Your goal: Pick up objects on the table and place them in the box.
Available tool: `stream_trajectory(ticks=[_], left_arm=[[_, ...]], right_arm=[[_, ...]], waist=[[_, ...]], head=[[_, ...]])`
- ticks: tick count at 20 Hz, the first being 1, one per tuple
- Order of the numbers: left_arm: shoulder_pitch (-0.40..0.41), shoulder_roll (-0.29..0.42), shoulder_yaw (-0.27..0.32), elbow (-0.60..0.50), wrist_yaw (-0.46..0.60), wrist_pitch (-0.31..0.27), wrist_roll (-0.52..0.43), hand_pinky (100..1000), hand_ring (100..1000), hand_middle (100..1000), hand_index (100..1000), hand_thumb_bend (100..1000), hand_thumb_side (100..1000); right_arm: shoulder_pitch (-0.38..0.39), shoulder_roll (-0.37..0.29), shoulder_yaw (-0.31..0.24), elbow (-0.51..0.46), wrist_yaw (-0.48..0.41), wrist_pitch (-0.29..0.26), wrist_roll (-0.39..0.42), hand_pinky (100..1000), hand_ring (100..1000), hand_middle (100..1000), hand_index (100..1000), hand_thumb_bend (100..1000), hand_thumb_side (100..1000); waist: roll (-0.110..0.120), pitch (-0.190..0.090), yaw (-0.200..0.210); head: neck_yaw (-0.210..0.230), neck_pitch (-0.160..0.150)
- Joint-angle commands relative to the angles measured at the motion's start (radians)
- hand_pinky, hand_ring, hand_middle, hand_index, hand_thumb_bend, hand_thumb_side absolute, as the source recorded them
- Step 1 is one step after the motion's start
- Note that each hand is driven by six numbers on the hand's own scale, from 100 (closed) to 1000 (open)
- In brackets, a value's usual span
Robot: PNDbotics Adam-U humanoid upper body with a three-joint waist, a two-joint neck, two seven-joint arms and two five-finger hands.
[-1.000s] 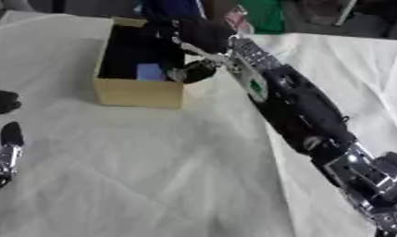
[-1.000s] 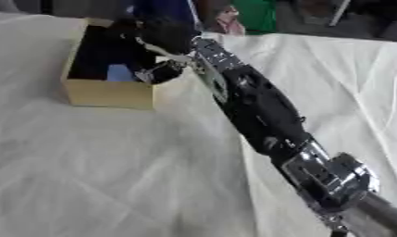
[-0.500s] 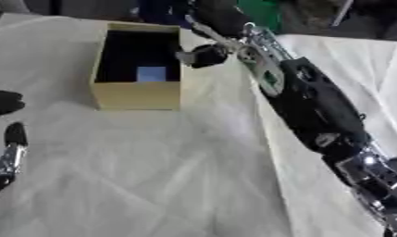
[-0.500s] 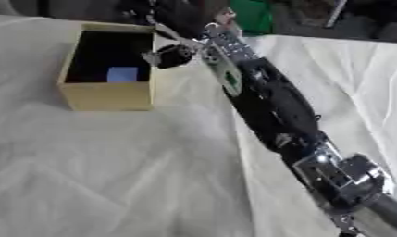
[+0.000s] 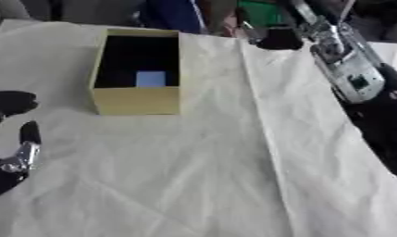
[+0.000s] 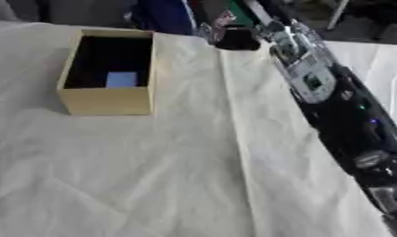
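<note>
Right hand (image 5: 274,38) now beyond box (image 5: 136,101).

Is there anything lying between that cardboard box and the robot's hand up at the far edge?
Nothing: only bare white cloth lies between the box and the right hand, seen in the right eye view.

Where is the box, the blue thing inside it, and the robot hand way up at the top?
box (image 5: 136,101): left eye view, on its tan front wall.
blue thing (image 5: 150,78): left eye view, on its middle.
right robot hand (image 6: 236,39): right eye view, on its dark palm.
</note>
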Motion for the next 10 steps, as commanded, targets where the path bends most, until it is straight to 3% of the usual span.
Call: stream_trajectory(ticks=[1, 5, 10], left_arm=[[-0.006, 0.018, 0.015, -0.012, -0.001, 0.0, 0.008, 815, 750, 721, 717, 100, 252], [-0.006, 0.018, 0.023, -0.013, -0.008, 0.003, 0.015, 814, 750, 721, 717, 100, 252], [-0.004, 0.016, 0.028, -0.012, -0.013, 0.006, 0.02, 815, 751, 722, 717, 100, 252]], right_arm=[[0.071, -0.077, -0.068, -0.138, -0.104, 0.044, -0.028, 791, 644, 703, 860, 100, 286], [0.25, -0.064, -0.148, -0.252, -0.162, 0.086, -0.071, 796, 623, 671, 838, 100, 308], [0.39, 0.009, -0.216, -0.31, -0.173, 0.118, -0.108, 806, 615, 647, 828, 100, 323]], waist=[[0.006, -0.012, -0.009], [0.011, -0.006, -0.029], [0.012, 0.0, -0.045]], head=[[0.015, -0.015], [0.032, -0.021], [0.041, -0.013]])
